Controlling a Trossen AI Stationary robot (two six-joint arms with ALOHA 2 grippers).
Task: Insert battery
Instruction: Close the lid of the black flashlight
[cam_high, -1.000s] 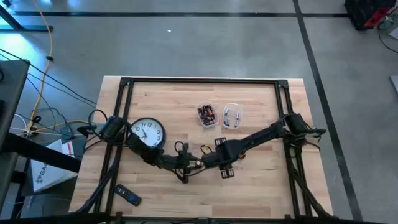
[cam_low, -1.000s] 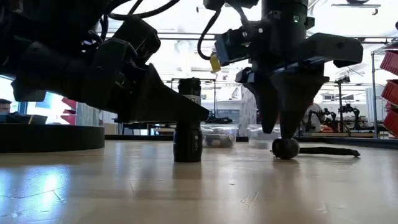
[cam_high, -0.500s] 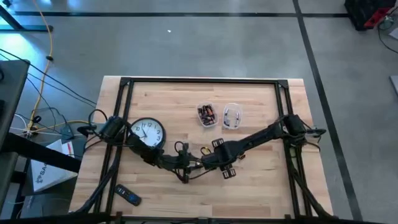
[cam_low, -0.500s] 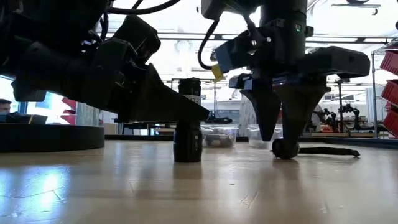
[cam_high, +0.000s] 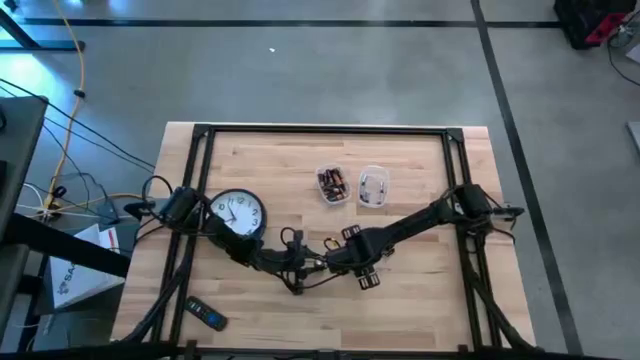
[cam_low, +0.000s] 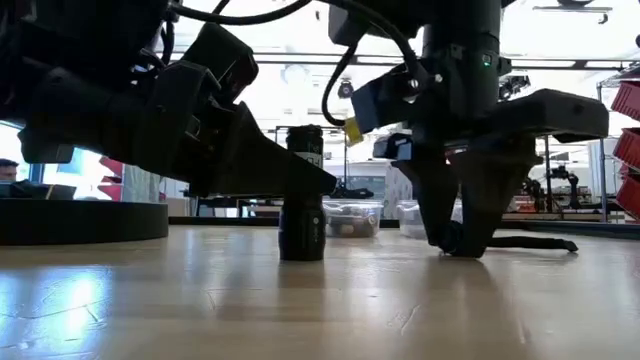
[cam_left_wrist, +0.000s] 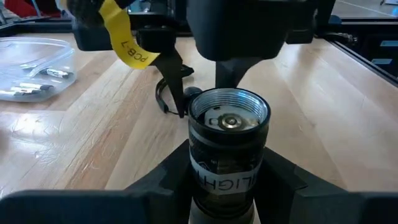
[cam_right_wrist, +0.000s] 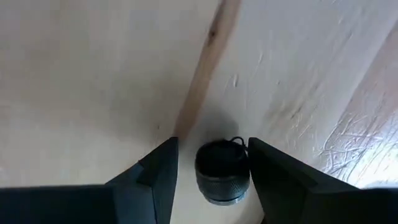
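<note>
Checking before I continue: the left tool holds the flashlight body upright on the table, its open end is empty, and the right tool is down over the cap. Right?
Not quite. The flashlight body is not empty: the left wrist view shows a battery already inside its open threaded end. The rest holds: the left tool grips it upright, and the right tool straddles the cap on the table.

A round black-rimmed wall clock with a white face (cam_high: 238, 214) lies flat near the left edge of the light wooden table (cam_high: 400, 300). A small dark remote control (cam_high: 208, 318) sits at the near-left corner (well apart from the clock). Yellow cables (cam_high: 72, 60) trail across the grey floor.
</note>
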